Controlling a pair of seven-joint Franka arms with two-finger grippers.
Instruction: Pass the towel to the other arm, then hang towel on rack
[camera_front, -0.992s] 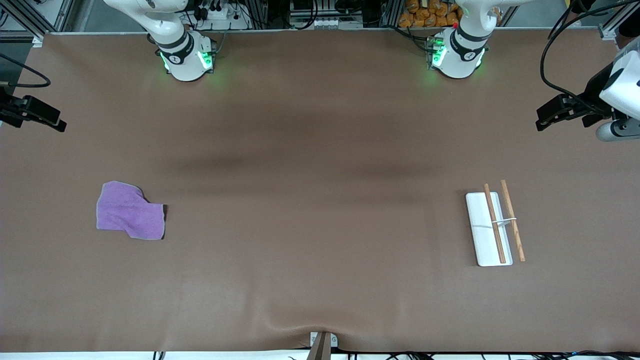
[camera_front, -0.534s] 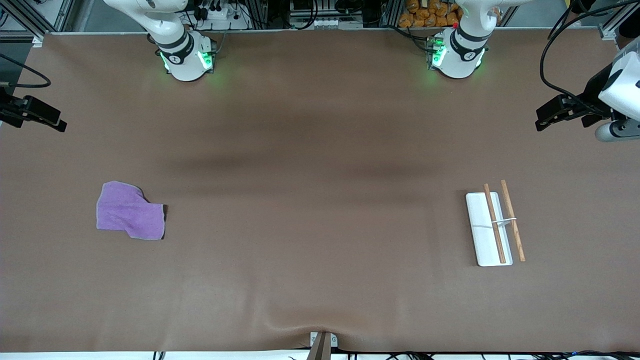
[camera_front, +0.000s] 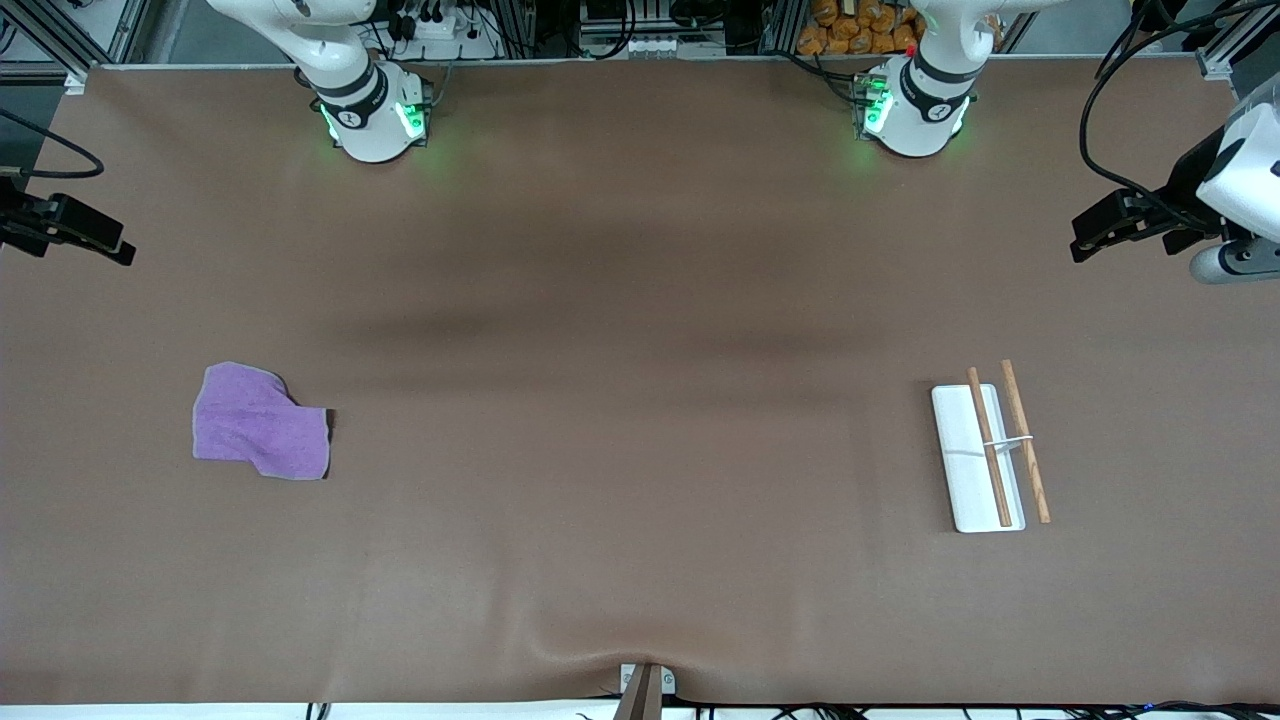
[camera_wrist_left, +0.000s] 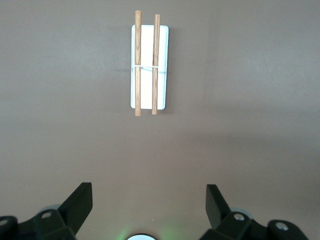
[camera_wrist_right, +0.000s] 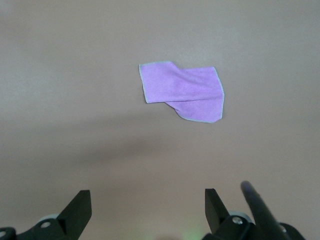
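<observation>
1. Table (camera_front: 640, 300): covered in plain brown cloth.
2. Towel (camera_front: 260, 423): purple, rumpled, flat at about 9 o'clock from the table's middle.
3. Rack (camera_front: 978, 470): white base, two wooden rods, at about 3 o'clock.

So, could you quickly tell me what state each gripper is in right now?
Left gripper: open, holding nothing, up over the table.
Right gripper: open, holding nothing, up over the table.
</observation>
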